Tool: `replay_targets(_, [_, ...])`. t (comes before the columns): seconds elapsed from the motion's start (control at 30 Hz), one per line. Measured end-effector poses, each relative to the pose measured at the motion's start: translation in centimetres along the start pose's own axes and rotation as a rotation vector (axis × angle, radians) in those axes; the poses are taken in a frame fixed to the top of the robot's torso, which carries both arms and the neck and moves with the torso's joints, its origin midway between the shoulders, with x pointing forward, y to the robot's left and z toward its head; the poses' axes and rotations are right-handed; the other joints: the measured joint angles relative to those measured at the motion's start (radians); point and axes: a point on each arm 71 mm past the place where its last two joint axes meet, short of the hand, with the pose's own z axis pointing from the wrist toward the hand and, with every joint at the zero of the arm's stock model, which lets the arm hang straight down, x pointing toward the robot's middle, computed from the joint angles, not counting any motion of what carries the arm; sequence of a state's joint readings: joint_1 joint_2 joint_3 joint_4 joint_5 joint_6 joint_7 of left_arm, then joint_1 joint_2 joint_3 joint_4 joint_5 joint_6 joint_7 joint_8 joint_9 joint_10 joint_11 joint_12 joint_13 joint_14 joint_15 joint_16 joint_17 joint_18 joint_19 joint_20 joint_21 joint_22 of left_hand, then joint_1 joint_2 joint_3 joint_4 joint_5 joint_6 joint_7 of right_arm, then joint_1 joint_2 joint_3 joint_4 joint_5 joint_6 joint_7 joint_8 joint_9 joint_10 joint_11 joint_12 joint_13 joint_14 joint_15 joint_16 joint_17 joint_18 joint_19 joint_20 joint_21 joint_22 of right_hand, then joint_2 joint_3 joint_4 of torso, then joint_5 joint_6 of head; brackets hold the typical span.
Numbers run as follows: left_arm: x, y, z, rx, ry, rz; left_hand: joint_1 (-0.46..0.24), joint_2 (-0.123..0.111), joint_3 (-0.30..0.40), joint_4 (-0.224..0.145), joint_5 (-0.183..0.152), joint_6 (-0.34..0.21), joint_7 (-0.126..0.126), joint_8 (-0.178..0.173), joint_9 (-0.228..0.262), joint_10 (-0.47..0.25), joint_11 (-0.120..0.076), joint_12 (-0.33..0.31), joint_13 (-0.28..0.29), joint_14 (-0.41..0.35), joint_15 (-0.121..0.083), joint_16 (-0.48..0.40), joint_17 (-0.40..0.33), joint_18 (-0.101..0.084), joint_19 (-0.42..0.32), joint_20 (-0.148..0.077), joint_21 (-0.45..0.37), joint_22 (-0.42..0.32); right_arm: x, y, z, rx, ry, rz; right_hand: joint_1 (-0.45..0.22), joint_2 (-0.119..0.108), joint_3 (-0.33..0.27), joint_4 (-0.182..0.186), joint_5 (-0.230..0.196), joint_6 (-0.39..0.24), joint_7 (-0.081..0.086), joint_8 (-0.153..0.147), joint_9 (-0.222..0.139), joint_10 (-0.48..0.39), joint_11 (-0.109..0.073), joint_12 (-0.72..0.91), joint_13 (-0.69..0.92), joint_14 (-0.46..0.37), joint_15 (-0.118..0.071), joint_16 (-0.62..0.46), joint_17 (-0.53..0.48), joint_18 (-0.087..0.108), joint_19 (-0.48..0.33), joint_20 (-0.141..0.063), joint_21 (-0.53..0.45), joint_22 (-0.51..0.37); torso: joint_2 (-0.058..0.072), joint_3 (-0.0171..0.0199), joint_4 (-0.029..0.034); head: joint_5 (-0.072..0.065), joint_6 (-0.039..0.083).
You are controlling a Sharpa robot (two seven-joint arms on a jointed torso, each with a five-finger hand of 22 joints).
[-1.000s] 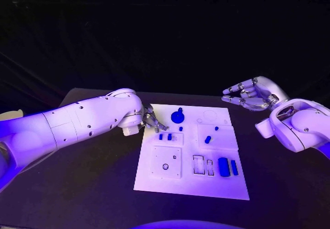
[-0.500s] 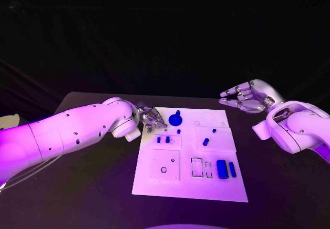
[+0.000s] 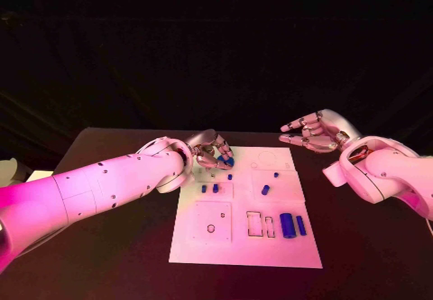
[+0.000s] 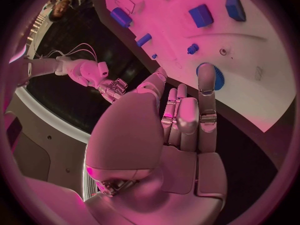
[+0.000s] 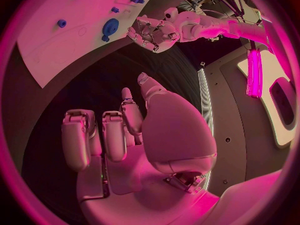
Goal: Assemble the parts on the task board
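The white task board (image 3: 243, 247) lies in the middle of the black table. Near its far left corner sits a round blue part (image 3: 229, 162). My left hand (image 3: 209, 150) hovers over that corner with nothing in it. In the left wrist view its fingers (image 4: 206, 92) stretch toward the round blue part (image 4: 217, 77); contact cannot be told. Small blue pieces (image 3: 265, 189) lie mid-board, and a blue cylinder (image 3: 287, 225) lies at the near right. My right hand (image 3: 311, 132) hangs beyond the far right corner, fingers apart and empty (image 5: 125, 135).
Two narrow slots (image 3: 261, 224) and a square panel with a hole (image 3: 212, 225) mark the near half of the board. Bare black table (image 3: 117, 250) surrounds it. The left arm (image 3: 99, 187) stretches across the table's left side.
The left hand has moved right and farther over the board's far left corner, up to the round blue part. The right hand has kept its place. The camera has shifted.
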State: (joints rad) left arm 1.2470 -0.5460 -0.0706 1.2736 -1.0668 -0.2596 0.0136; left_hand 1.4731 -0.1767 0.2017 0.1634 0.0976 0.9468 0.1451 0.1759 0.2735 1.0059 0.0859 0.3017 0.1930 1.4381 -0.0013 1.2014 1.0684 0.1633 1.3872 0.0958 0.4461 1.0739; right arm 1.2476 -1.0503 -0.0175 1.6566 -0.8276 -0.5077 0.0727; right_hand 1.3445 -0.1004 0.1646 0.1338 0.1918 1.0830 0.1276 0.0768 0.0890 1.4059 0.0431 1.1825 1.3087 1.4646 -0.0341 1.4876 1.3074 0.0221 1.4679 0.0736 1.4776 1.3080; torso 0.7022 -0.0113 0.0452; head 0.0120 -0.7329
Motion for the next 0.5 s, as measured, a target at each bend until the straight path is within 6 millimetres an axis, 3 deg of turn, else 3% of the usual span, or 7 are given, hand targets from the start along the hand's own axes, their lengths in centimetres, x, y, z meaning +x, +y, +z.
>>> replay_targets(0.2, [0.8, -0.7, 1.0, 0.027, 0.031, 0.126, 0.019, 0.019, -0.001, -0.021, 0.007, 0.045, 0.001, -0.014, -0.03, -0.025, 0.007, -0.035, -0.039, 0.013, 0.0, 0.054, 0.049, 0.0, 0.03, 0.001, 0.07, 0.03, 0.2, 0.1, 0.1, -0.003, 0.004, 0.003, 0.007, 0.007, -0.013, 0.0, 0.006, -0.002, -0.002, 0.0, 0.002, -0.047, -0.003, -0.115, -0.005, 0.0, 0.0, -0.008, 0.0, 0.0, 0.0, 0.0, -0.008, 0.0, 0.001, 0.0002, 0.0001, 0.0, -0.005])
replay_targets(0.27, [1.0, -0.9, 1.3, 0.028, 0.047, 0.156, 0.019, 0.019, -0.004, -0.029, 0.007, 0.054, -0.001, -0.024, -0.045, -0.016, 0.004, -0.035, -0.051, 0.024, 0.003, 0.095, 0.094, 0.0, 0.054, 0.0, 0.145, 0.063, 0.3, 0.1, 0.1, -0.005, 0.005, 0.004, 0.012, 0.012, -0.014, 0.002, 0.006, -0.002, -0.002, 0.0, 0.002, -0.058, -0.004, -0.15, -0.025, 0.0, 0.0, -0.008, 0.0, 0.0, 0.0, 0.0, -0.01, 0.0, 0.001, 0.0007, 0.0002, 0.0, -0.006])
replay_targets(0.37, [1.4, -1.0, 1.7, 0.022, 0.074, 0.199, 0.019, 0.019, -0.002, -0.032, 0.014, 0.059, -0.002, -0.042, -0.064, 0.014, 0.001, -0.035, -0.065, 0.024, 0.003, 0.131, 0.129, -0.016, 0.074, -0.003, 0.264, 0.119, 0.4, 0.2, 0.1, -0.007, 0.007, 0.005, 0.012, 0.012, -0.02, 0.001, 0.006, -0.004, -0.003, 0.0, 0.003, -0.066, -0.005, -0.186, -0.049, 0.0, 0.0, -0.012, 0.0, 0.0, 0.0, 0.0, -0.01, 0.0, 0.001, 0.0007, 0.0003, 0.0, -0.008])
replay_targets(0.43, [1.6, -1.0, 1.8, 0.016, 0.09, 0.221, 0.019, 0.019, -0.002, -0.032, 0.014, 0.063, -0.006, -0.049, -0.073, 0.032, -0.002, -0.035, -0.07, 0.024, 0.003, 0.144, 0.138, -0.039, 0.074, -0.003, 0.345, 0.157, 0.4, 0.3, 0.1, -0.009, 0.008, 0.006, 0.012, 0.012, -0.023, 0.005, 0.006, -0.004, -0.003, 0.0, 0.003, -0.074, -0.003, -0.206, -0.062, 0.0, 0.0, -0.012, 0.0, 0.0, 0.0, 0.0, -0.01, 0.0, 0.001, 0.0006, 0.0004, 0.002, -0.008])
replay_targets(0.5, [1.8, -1.0, 1.9, 0.009, 0.107, 0.241, 0.018, 0.02, -0.005, -0.035, 0.014, 0.066, -0.006, -0.049, -0.079, 0.038, -0.006, -0.035, -0.074, 0.028, -0.001, 0.149, 0.144, -0.039, 0.074, -0.003, 0.389, 0.178, 0.5, 0.3, 0.1, -0.01, 0.009, 0.007, 0.012, 0.012, -0.024, 0.005, 0.006, -0.004, -0.003, 0.0, 0.003, -0.077, -0.005, -0.214, -0.069, 0.0, 0.0, -0.012, 0.0, 0.0, 0.0, 0.0, -0.01, 0.0, 0.001, 0.0006, 0.0007, 0.002, -0.008])
